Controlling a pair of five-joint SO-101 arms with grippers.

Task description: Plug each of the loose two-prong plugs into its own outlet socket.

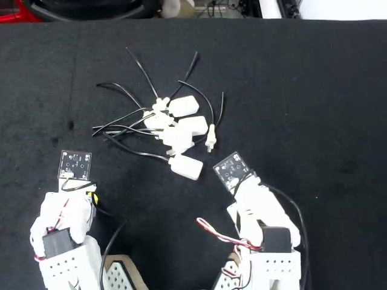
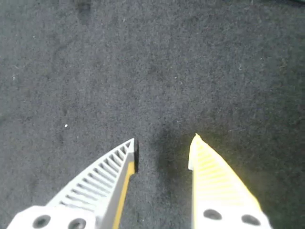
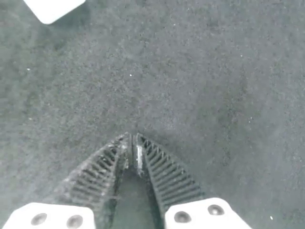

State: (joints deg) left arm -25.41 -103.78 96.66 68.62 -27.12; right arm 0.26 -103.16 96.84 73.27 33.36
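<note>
A tangle of white outlet sockets and two-prong plugs on thin black wires lies mid-table. One socket block (image 1: 183, 106) sits at the back, another (image 1: 193, 125) just nearer, and a third (image 1: 185, 167) lies nearest the arms. A small plug (image 1: 210, 138) lies at the right of the pile. My left arm (image 1: 66, 223) rests at the near left, its gripper (image 2: 162, 152) open over bare cloth. At the near right is my right arm (image 1: 263, 217); its gripper (image 3: 132, 143) is shut on nothing, a white block corner (image 3: 52, 7) showing ahead of it.
Black cloth (image 1: 314, 109) covers the whole table, with open room to the left and right of the pile. Loose black wire ends (image 1: 115, 90) fan out toward the back and left. Red and white arm cables (image 1: 217, 234) lie between the two arm bases.
</note>
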